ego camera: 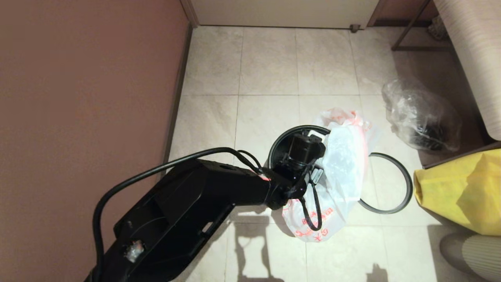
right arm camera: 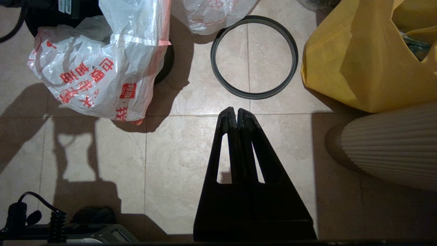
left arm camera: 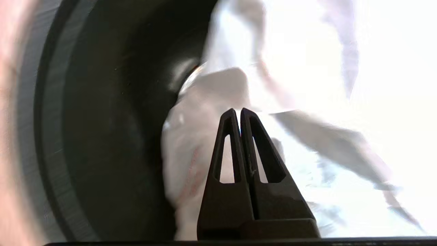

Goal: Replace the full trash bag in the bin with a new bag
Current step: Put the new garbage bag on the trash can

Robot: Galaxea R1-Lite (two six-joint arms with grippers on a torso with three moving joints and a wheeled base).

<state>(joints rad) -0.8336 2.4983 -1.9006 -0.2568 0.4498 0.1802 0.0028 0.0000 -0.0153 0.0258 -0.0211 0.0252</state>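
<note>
Left end effector [left arm camera: 240,112], fingers pressed together, pushes the new bag [ego camera: 344,156] into the bin [ego camera: 280,143]; the full trash bag [ego camera: 319,221] is out on the floor, the ring [ego camera: 391,184] still off.

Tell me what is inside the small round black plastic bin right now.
Translucent white plastic of the new bag lies inside the bin, with the left gripper among it. The bin's bottom is covered.

White red-printed bag [ego camera: 336,176] draped over black bin [ego camera: 282,143].
</note>
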